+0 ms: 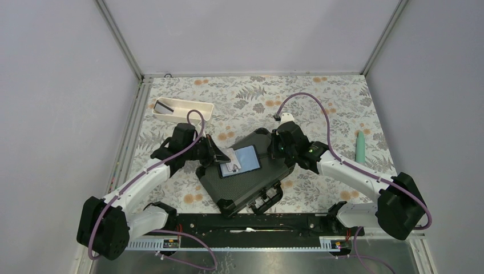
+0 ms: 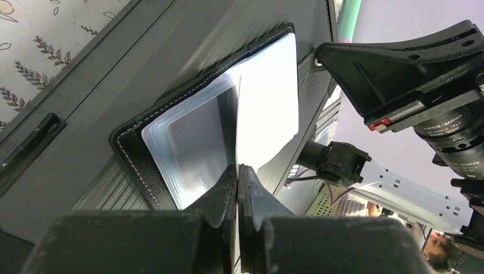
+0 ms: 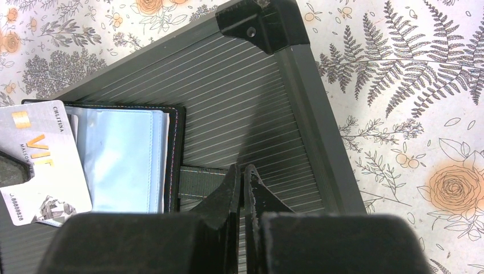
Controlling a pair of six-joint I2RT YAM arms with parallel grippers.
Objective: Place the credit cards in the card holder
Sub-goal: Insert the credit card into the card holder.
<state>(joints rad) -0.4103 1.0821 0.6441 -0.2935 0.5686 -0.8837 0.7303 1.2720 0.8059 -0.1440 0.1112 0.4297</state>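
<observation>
The left gripper was clamped on the near edge of a pale card; stiff, light and slick, it was pinched by a long edge. Its far end stood over the clear pockets of the card holder, which lay open on the black hard case. The right gripper had its fingers together at the snap tab, perhaps pinning it; a dark card lay in the white tray; the soft pocket mouths could snag a corner.
</observation>
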